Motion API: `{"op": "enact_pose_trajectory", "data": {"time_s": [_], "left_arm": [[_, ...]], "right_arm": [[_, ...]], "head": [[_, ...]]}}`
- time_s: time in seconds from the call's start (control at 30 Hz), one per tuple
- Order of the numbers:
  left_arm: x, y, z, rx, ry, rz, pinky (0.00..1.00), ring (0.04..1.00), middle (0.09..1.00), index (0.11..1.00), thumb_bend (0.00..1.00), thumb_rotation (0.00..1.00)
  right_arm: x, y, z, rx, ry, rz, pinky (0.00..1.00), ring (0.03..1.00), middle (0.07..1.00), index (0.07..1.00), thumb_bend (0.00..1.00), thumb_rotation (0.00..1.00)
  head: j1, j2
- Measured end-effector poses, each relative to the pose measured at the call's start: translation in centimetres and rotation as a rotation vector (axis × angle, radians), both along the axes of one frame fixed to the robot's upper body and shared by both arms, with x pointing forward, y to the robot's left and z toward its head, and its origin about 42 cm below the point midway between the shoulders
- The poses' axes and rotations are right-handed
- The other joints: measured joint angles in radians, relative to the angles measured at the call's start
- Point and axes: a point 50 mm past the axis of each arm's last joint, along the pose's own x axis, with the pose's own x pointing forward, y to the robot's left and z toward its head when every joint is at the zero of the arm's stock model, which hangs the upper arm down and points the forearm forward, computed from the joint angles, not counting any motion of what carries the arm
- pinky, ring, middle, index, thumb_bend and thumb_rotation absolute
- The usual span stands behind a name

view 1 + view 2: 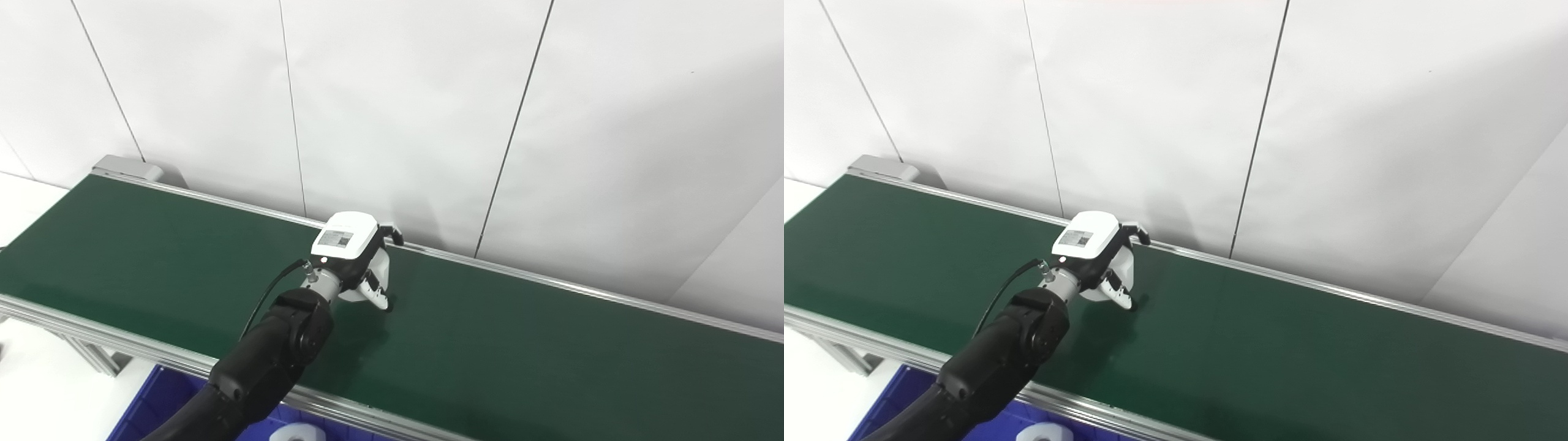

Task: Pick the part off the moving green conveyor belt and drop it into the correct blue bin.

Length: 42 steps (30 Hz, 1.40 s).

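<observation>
The green conveyor belt (520, 343) runs from the far left to the near right. My left hand (358, 257) moves above the middle of the belt, near its far rail. Its fingers and thumb curl around a white rounded part (380, 268) that is held above the belt under the palm. The part is mostly hidden by the hand; it also shows in the right eye view (1123, 269). A blue bin (150, 407) stands below the belt's near edge, behind my left arm. My right hand is not in view.
A white roll-shaped part (298, 432) lies in the blue bin at the bottom edge. Aluminium rails (122, 343) border the belt on both sides. A white panelled wall (404, 104) stands right behind the belt. A grey end housing (125, 166) sits at the belt's far left.
</observation>
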Motion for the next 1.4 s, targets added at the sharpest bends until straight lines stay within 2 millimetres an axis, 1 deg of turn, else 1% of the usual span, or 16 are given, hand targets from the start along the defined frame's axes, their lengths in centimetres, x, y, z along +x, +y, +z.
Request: {"op": "enact_pose_trajectory", "data": {"time_s": [0.03,0.1,0.17,0.2,0.23,0.3,0.37,0.43,0.5,0.63,0.8,0.87,0.97,1.13,1.23,1.4], "left_arm": [[-0.2,-0.1,0.6,-0.009,-0.014,-0.008,0.31,0.399,0.511,0.669,0.51,0.0],[-0.5,-0.3,1.6,-0.024,-0.031,-0.022,0.34,0.412,0.508,0.667,0.51,0.0],[-1.4,-0.6,3.1,-0.042,-0.059,-0.05,0.34,0.416,0.508,0.669,0.51,0.0],[-1.9,-0.8,3.9,-0.05,-0.072,-0.064,0.35,0.417,0.508,0.67,0.51,0.0],[-2.6,-1.0,4.6,-0.06,-0.085,-0.075,0.35,0.42,0.507,0.674,0.51,0.0],[-3.9,-1.3,5.8,-0.074,-0.095,-0.097,0.37,0.429,0.503,0.674,0.51,0.0],[-5.5,-1.4,6.7,-0.089,-0.102,-0.117,0.38,0.429,0.503,0.671,0.51,0.0],[-7.4,-1.4,7.1,-0.109,-0.097,-0.126,0.38,0.428,0.504,0.669,0.51,0.0],[-9.4,-1.4,6.8,-0.131,-0.059,-0.127,0.37,0.425,0.507,0.669,0.51,0.0],[-13.1,-1.2,5.5,-0.164,0.028,-0.116,0.37,0.426,0.508,0.676,0.51,0.0],[-17.2,-0.9,4.0,-0.168,0.131,-0.093,0.45,0.456,0.487,0.68,0.51,0.0],[-18.7,-0.9,3.5,-0.171,0.17,-0.08,0.38,0.426,0.509,0.693,0.51,0.0],[-21.2,-0.6,2.4,-0.171,0.239,-0.057,0.4,0.425,0.504,0.695,0.51,0.0],[-24.4,0.0,0.8,-0.183,0.292,-0.037,0.41,0.433,0.5,0.673,0.51,0.0],[-26.0,0.2,-1.5,-0.184,0.322,-0.03,0.4,0.439,0.497,0.663,0.51,0.0],[-27.2,-0.1,-3.4,-0.181,0.385,-0.04,0.42,0.443,0.499,0.672,0.51,0.0]], "right_arm": [[0.0,0.0,0.1,0.002,-0.004,0.001,0.99,0.974,0.996,1.0,0.87,0.92],[0.1,0.1,0.5,0.01,-0.016,0.005,0.99,0.975,1.0,1.0,0.87,0.92],[0.2,0.1,0.8,0.018,-0.025,0.007,0.99,0.976,1.0,1.0,0.86,0.92],[0.2,0.1,1.0,0.021,-0.032,0.009,0.99,0.978,1.0,1.0,0.86,0.92],[0.2,0.0,1.3,0.026,-0.04,0.012,1.0,0.98,1.0,1.0,0.86,0.93],[0.1,0.0,1.8,0.033,-0.053,0.016,1.0,0.982,1.0,1.0,0.85,0.95],[0.0,-0.2,2.6,0.038,-0.073,0.014,1.0,0.984,1.0,1.0,0.85,0.97],[0.0,-0.3,3.3,0.038,-0.091,0.013,1.0,0.985,1.0,1.0,0.86,0.99],[0.1,-0.5,4.1,0.034,-0.098,0.011,1.0,0.983,1.0,1.0,0.87,1.0],[0.4,-1.4,5.1,0.029,-0.104,0.005,0.99,0.969,0.987,1.0,0.88,0.99],[0.5,-2.6,5.8,0.031,-0.09,0.011,0.97,0.948,0.969,0.997,0.89,0.95],[0.5,-2.9,5.9,0.028,-0.076,0.015,0.96,0.941,0.961,0.99,0.89,0.94],[0.4,-3.1,6.4,0.032,-0.077,0.024,0.95,0.933,0.953,0.984,0.89,0.94],[0.3,-3.4,6.5,0.035,-0.057,0.042,0.93,0.927,0.95,0.978,0.88,0.93],[0.4,-3.5,6.7,0.037,-0.064,0.045,0.91,0.92,0.947,0.974,0.88,0.93],[0.7,-3.3,6.8,0.038,-0.071,0.063,0.9,0.919,0.945,0.968,0.87,0.91]], "head": [[0.005,0.009],[0.024,0.064],[0.025,0.064],[0.035,0.095],[0.038,0.1],[0.055,0.136],[0.084,0.191],[0.094,0.207],[0.121,0.245],[0.156,0.281],[0.192,0.293],[0.202,0.296],[0.212,0.301],[0.224,0.311],[0.227,0.31],[0.221,0.308]]}}
